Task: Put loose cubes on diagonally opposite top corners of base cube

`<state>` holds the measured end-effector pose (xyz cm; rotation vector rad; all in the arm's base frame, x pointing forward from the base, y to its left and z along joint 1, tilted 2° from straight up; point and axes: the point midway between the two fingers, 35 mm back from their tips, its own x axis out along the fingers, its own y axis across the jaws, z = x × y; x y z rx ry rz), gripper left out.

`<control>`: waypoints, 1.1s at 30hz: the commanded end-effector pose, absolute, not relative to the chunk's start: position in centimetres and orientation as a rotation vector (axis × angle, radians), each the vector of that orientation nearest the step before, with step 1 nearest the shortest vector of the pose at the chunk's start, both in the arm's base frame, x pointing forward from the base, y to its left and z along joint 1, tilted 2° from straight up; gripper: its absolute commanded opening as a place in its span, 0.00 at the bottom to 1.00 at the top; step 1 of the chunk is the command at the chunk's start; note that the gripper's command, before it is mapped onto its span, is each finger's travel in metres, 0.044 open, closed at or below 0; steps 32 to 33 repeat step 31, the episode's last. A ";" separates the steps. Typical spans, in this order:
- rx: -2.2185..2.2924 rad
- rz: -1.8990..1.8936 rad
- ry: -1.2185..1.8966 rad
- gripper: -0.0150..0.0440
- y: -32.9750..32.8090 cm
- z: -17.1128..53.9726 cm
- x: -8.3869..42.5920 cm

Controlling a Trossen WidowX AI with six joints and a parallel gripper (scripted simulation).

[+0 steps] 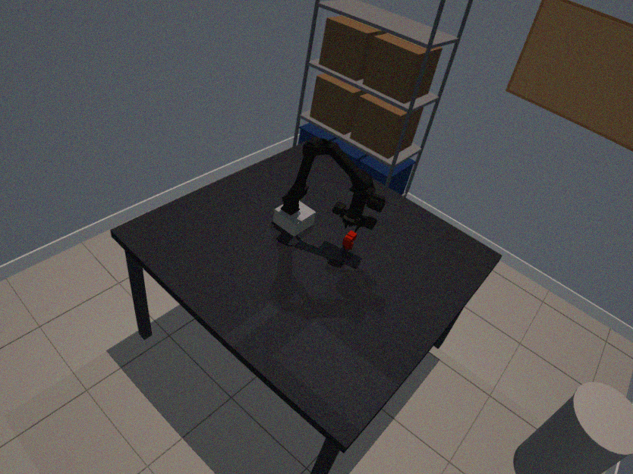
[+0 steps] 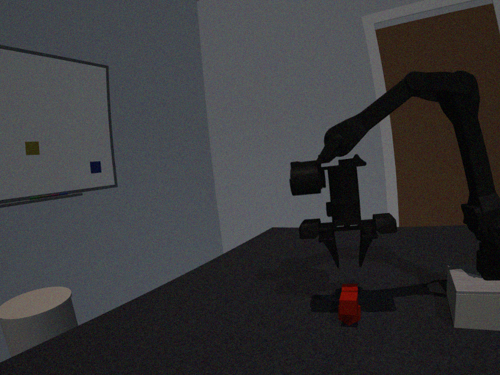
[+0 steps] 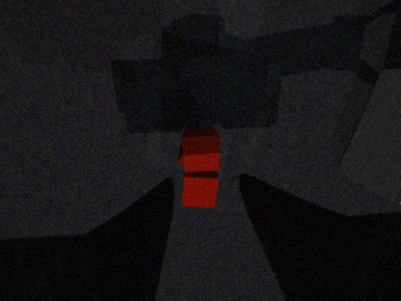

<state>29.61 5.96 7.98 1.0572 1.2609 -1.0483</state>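
My gripper (image 1: 351,227) (image 2: 349,266) (image 3: 206,182) is open and empty, with its fingertips above the red cubes. One red cube (image 3: 200,191) and the other red cube (image 3: 201,163) lie in line in the wrist view, with a narrow dark gap between them. The second is partly in shadow. Both look level and rest on the red base cube (image 2: 352,318) (image 3: 180,158), whose corner pokes out at the left in the wrist view. The rest of its top is hidden. The whole red stack also shows small in the top view.
The arm's pale base block (image 1: 294,221) (image 2: 475,310) (image 3: 378,138) stands beside the stack on the dark table (image 1: 253,294) (image 2: 233,329). The arm's shadow (image 3: 202,85) falls across the table by the red cubes. A shelf with boxes (image 1: 345,46) stands behind the table.
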 end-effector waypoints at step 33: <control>1.061 -1.047 1.275 0.93 19.7 9.0 24.7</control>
